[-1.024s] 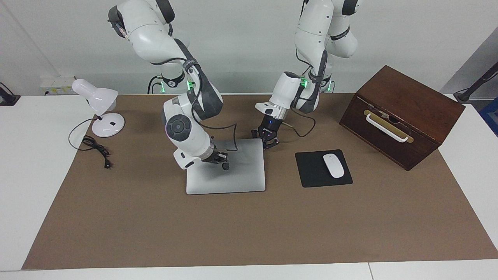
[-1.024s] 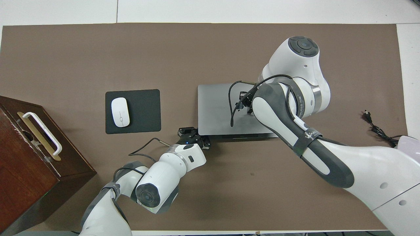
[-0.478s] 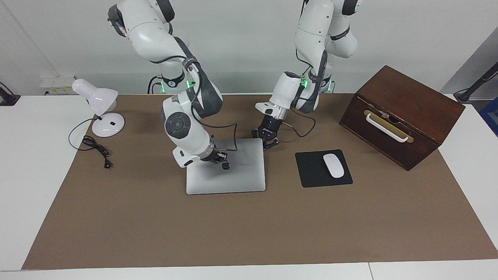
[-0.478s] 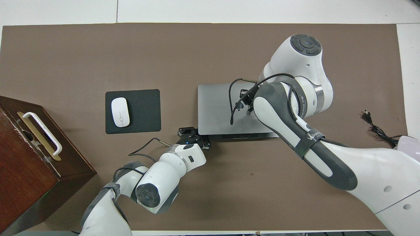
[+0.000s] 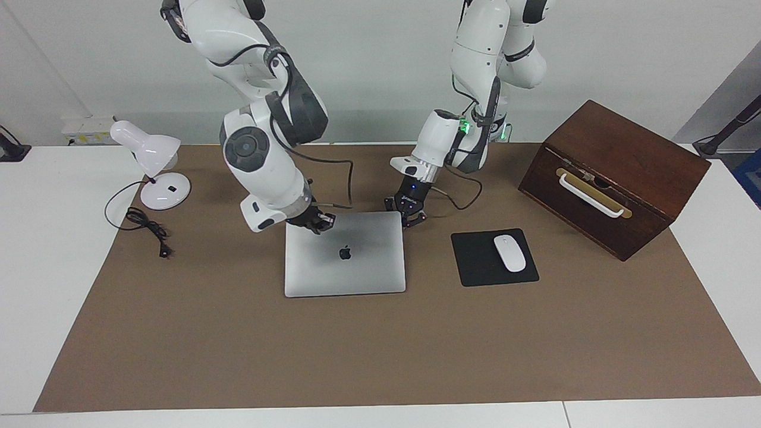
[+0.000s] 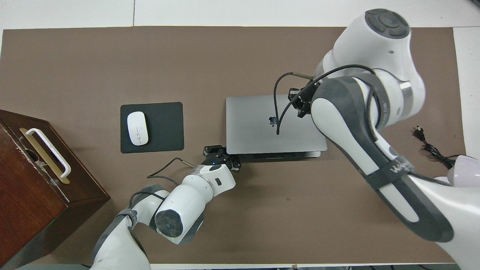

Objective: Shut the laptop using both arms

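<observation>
on the brown mat [image 5: 238, 345], shut silver laptop [image 5: 357, 270], dark logo up

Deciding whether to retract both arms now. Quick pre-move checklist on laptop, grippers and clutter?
1. laptop lid down flat, logo facing up: ok.
2. right gripper empty, shut, raised over the laptop's half at the right arm's end: ok. Contact with the lid: cannot tell.
3. left gripper empty, shut, low at the laptop's robot-side corner at the left arm's end: ok. Whether it touches the edge: cannot tell.
4. Right arm's loose cable hangs over the lid: not ok, may drag.
5. mouse on mouse pad, beside the laptop toward the left arm's end, apart from both grippers: ok.
</observation>
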